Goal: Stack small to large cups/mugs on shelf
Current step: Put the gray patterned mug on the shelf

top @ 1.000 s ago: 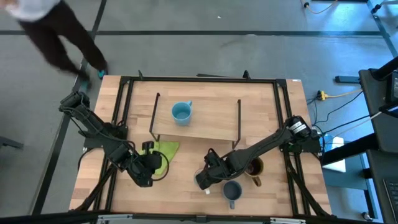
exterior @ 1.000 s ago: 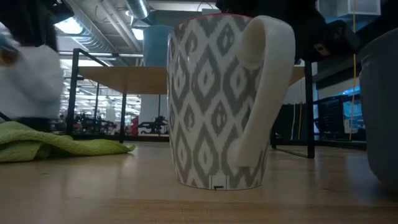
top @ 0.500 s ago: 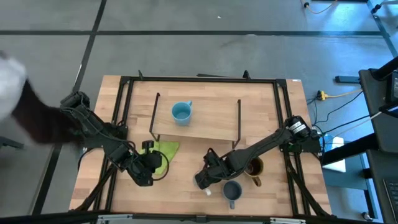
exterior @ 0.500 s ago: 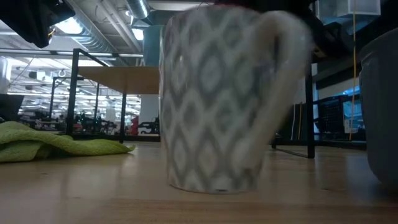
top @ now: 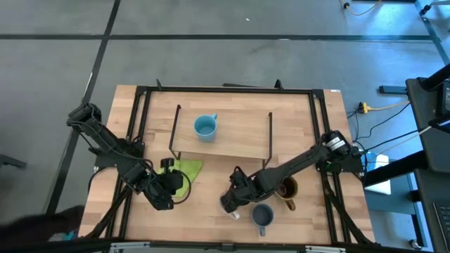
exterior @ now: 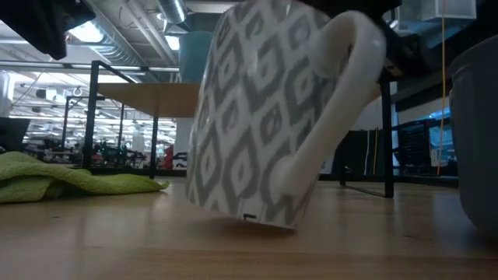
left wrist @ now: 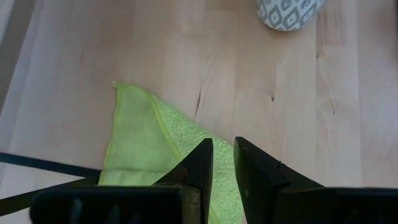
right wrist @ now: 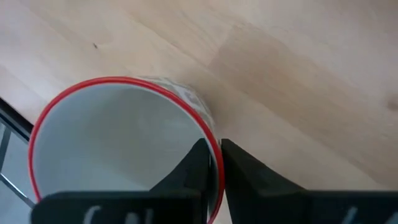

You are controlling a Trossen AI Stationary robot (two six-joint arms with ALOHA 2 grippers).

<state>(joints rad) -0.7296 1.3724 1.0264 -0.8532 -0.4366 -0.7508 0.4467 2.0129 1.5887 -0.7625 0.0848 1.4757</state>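
Observation:
The white mug with the grey pattern (exterior: pixel 249 124) and a red rim stands tilted on the table near its front edge, with my right gripper (right wrist: pixel 214 152) shut on it. The grey-blue mug (top: pixel 262 216) and the brown mug (top: pixel 286 188) stand just right of it. A light blue mug (top: pixel 204 127) stands upright on the shelf (top: pixel 239 144). My left gripper (left wrist: pixel 224 155) hovers over the green cloth (left wrist: pixel 140 143) at the front left, its fingers close together with nothing between them. My right gripper pinches the white mug's red rim (right wrist: pixel 212 142), one finger inside the mug and one outside. The fingers come from above, slanting down. The mug leans toward its handle side, the base edge below the handle (exterior: pixel 288 225) lowest; whether that edge touches the table I cannot tell.
The shelf's black wire ends (top: pixel 270 137) rise on either side of its board. A black frame (top: pixel 140 105) runs round the tabletop. Bare wood lies between the cloth and the white mug (top: pixel 207 190).
My right gripper has shut on the white mug's rim. The mug, upright a second ago, has tipped toward its handle side, and the far side of its base has come up off the table. A person at the table's far left has moved away.

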